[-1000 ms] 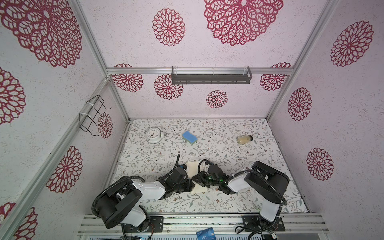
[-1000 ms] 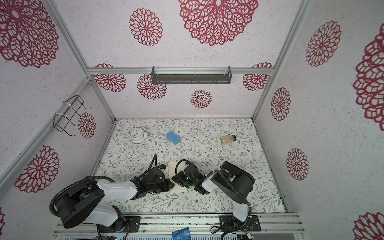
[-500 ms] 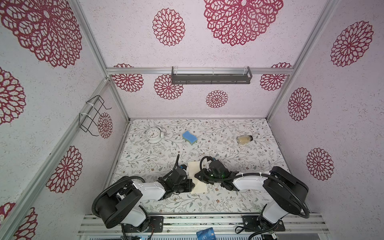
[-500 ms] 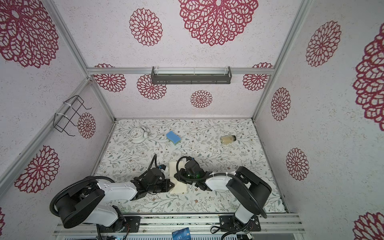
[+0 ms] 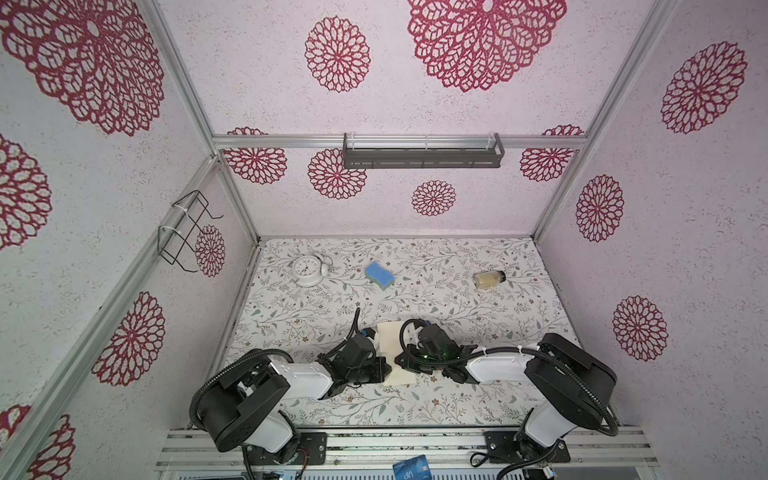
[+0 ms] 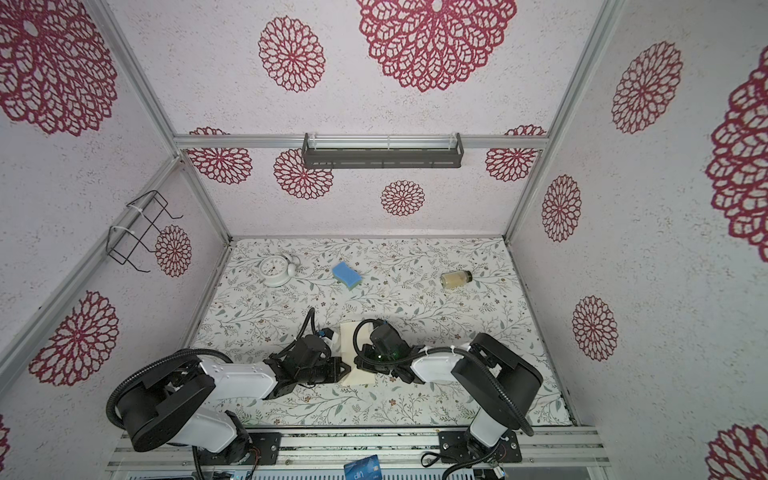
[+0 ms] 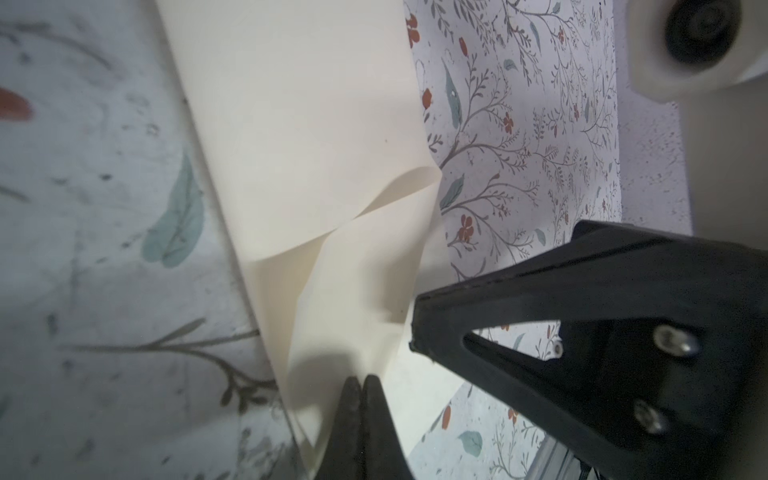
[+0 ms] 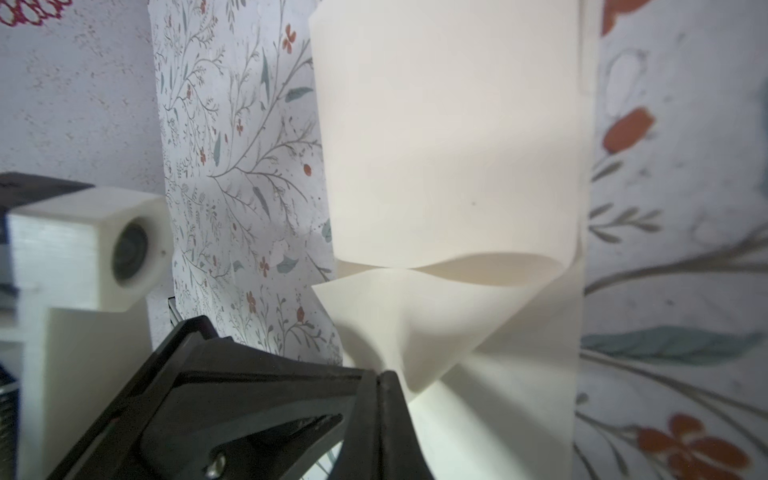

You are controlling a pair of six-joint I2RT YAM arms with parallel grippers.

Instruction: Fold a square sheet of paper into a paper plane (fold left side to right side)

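The left gripper [image 5: 386, 368] lay low over the table [image 5: 457, 307] at the near left edge of the square sheet of paper [image 5: 392, 345]. Its jaws were pressed together, and the tips sat at the paper's near end. Judged from the pose, it served as an anchor, so that the sheet would not slide while the fold was worked.

The sheet lay flat between the two arms in both top views, showing as a narrow upright strip. In the wrist views a second edge showed under the upper layer, so the left half seemed already laid over toward the right. Near the grippers one flap rose off the table in a loose, uncreased curl.

The right gripper [image 5: 400, 362] met the sheet from the other side, almost tip to tip with the left one. Its jaws were closed and apparently nipped the raised corner, which would explain why the curl stood up.

The right arm's wrist hid the strip's right edge from above. Both wrist views cut off the near corners. Whether any paper sat between the left jaws could not be told.
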